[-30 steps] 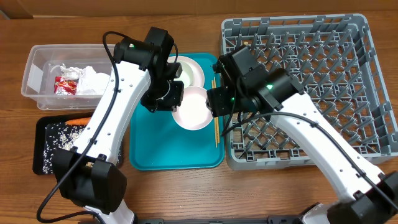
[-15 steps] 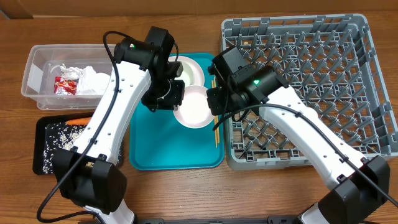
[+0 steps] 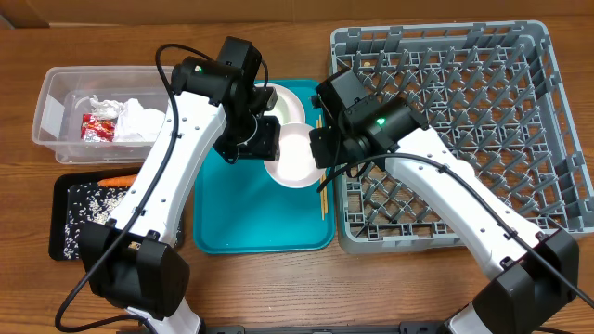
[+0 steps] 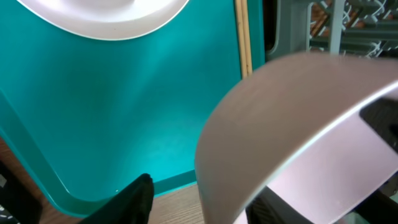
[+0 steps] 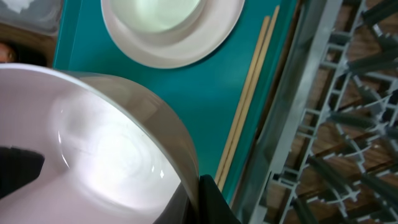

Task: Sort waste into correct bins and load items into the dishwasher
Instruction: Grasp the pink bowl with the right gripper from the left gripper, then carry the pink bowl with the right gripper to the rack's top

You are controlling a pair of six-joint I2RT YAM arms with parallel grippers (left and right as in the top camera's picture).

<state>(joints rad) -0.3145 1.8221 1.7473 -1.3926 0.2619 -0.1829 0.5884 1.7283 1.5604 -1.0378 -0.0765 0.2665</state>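
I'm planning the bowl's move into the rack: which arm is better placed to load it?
Right. The right pincer is shut on the bowl, beside the dish rack; the left pincer stands open, farther from it.

Teal tray [image 3: 251,218], grey lattice rack [image 3: 483,111], pale pinkish bowl [image 3: 292,162]

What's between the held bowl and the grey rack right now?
Wooden chopsticks lie along the teal tray's rack-side edge, between the bowl and the rack. The right wrist view shows it best; overhead shows it too.
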